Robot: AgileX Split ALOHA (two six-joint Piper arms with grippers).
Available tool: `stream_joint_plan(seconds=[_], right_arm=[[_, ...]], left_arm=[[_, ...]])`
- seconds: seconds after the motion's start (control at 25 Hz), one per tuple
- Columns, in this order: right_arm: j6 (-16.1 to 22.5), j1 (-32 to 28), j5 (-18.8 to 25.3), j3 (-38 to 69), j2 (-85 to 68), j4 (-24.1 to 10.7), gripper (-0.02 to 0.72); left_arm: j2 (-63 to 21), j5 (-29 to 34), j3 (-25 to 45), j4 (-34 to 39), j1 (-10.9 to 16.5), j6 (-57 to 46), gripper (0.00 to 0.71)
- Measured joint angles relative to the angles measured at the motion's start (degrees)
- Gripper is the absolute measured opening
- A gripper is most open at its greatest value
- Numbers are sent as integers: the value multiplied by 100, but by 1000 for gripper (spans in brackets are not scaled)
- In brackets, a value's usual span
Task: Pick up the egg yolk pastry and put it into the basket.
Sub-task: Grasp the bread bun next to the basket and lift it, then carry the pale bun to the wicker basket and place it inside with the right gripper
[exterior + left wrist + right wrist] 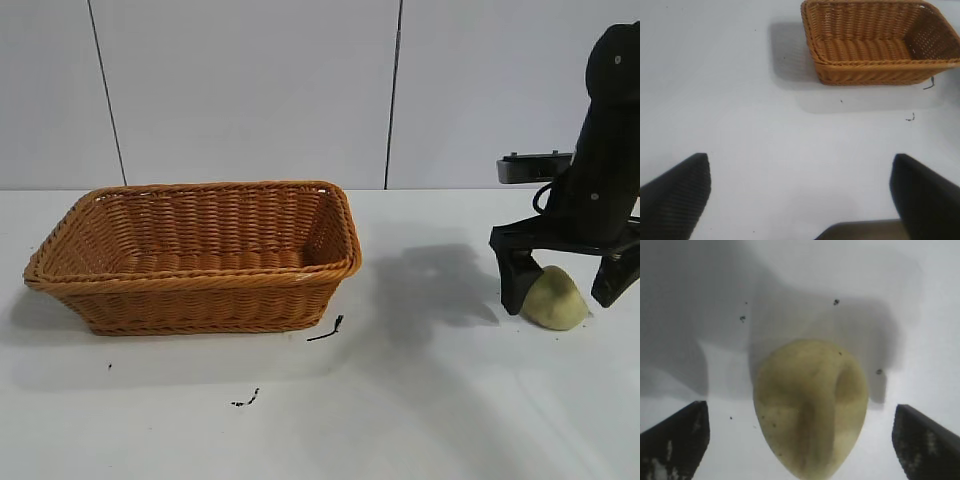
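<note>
There is one basket (200, 255) and one egg yolk pastry (558, 298) on the bench (420, 400). Two small dark scraps (326, 331) lie near the basket.

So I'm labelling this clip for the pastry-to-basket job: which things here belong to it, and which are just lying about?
Belongs to the job:
- egg yolk pastry, on the table between the open jaws
- basket
- right gripper

Just lying about:
- dark scraps on the table near the basket
- left gripper, open, away from the pastry

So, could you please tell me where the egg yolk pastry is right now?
In the exterior view, the pastry sits on the table at the far right, between the open right gripper's fingers, well away from the basket.
</note>
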Motion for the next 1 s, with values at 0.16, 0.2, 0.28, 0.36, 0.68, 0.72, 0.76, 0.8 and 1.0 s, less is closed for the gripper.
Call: stream_joint_plan(seconds=[0.16,0.2,0.28,0.36,0.68,0.72,0.76,0.8,1.0], right_arm=[[0,0,-4,0,73,0,683],[-5,0,-11,0,73,0,664],[-5,0,-11,0,73,0,563],[-5,0,-5,0,73,-5,428],[-5,0,150,-24,-10,-58,203],[-5,0,246,-56,-62,-73,202],[-5,0,388,-127,-139,-94,202],[-17,0,562,-216,-231,-93,202],[-70,1,1473,-1080,-725,-93,199]], left_arm=[[0,0,0,0,0,0,695],[0,0,0,0,0,0,695],[0,0,0,0,0,0,695],[0,0,0,0,0,0,695],[0,0,0,0,0,0,695],[0,0,0,0,0,0,695],[0,0,0,0,0,0,695],[0,0,0,0,0,0,695],[0,0,0,0,0,0,695]])
